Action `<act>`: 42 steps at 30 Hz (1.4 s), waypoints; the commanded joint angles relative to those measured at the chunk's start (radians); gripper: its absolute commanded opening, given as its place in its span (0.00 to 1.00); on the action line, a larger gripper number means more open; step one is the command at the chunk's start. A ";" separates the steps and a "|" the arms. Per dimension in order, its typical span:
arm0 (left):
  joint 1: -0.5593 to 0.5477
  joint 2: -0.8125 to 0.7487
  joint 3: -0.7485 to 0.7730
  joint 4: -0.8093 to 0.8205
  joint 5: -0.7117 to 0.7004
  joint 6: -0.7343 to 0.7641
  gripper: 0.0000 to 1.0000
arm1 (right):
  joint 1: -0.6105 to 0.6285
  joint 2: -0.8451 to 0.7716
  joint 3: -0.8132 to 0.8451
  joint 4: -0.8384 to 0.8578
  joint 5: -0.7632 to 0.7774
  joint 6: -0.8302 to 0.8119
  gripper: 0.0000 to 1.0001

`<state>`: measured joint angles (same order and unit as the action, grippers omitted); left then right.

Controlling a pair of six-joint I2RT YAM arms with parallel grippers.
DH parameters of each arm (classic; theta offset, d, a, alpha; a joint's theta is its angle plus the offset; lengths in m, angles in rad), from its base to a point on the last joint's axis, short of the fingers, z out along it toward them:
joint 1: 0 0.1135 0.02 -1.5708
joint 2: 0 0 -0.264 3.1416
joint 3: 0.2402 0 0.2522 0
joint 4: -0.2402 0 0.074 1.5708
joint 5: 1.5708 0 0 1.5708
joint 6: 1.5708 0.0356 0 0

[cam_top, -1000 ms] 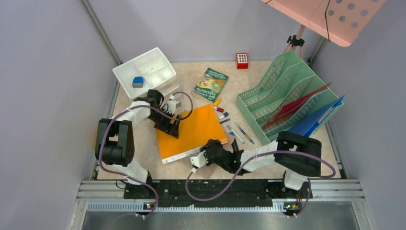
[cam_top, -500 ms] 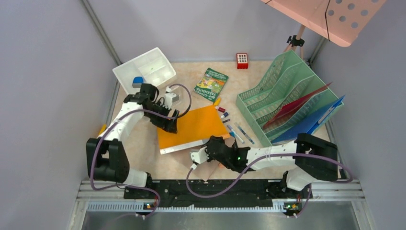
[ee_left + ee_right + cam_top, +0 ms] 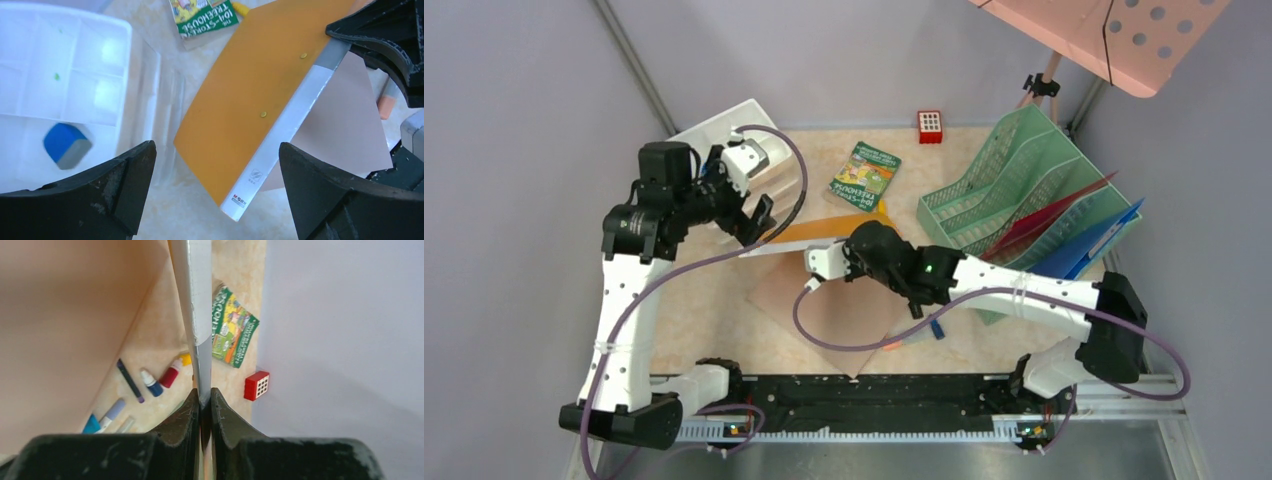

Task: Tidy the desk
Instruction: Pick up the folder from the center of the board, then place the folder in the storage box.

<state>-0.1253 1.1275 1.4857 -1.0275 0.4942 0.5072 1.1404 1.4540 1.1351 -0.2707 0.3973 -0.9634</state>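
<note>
The desk (image 3: 709, 310) is a beige mottled tabletop between grey walls. An orange folder (image 3: 824, 230) with a white spine hangs tilted above it, seen nearly edge-on from the top view. My right gripper (image 3: 836, 248) is shut on the end of that white spine (image 3: 197, 315), jaws pressed flat on it (image 3: 205, 402). My left gripper (image 3: 749, 218) is raised near the back left, open wide, with nothing between its fingers (image 3: 215, 190). In the left wrist view the orange folder (image 3: 260, 80) lies below and beyond the open fingers, apart from them.
A white compartment tray (image 3: 65, 75) holds a blue eraser (image 3: 66, 145) at the back left. A green book (image 3: 865, 176), a red cube (image 3: 930, 126) and several pens (image 3: 130, 380) lie mid-desk. A green mesh file rack (image 3: 1014, 200) with red and blue folders stands right.
The right gripper closed on the folder's spine and lifted it off the desk onto its edge. The left gripper let go, opened wider and rose back toward the tray.
</note>
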 commanded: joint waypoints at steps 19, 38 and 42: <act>-0.026 -0.004 0.052 -0.044 0.152 0.489 0.97 | -0.186 0.023 0.471 -0.378 -0.383 0.193 0.00; -0.110 0.140 0.103 -0.176 0.105 0.611 0.70 | -0.197 -0.020 0.410 -0.352 -0.470 0.233 0.00; -0.133 0.140 0.084 -0.188 0.095 0.611 0.54 | -0.197 -0.023 0.411 -0.347 -0.458 0.240 0.00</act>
<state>-0.2249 1.2591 1.5726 -1.1706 0.5926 1.0840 0.9413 1.4780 1.5295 -0.7223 -0.0319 -0.7563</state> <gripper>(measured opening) 0.599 0.026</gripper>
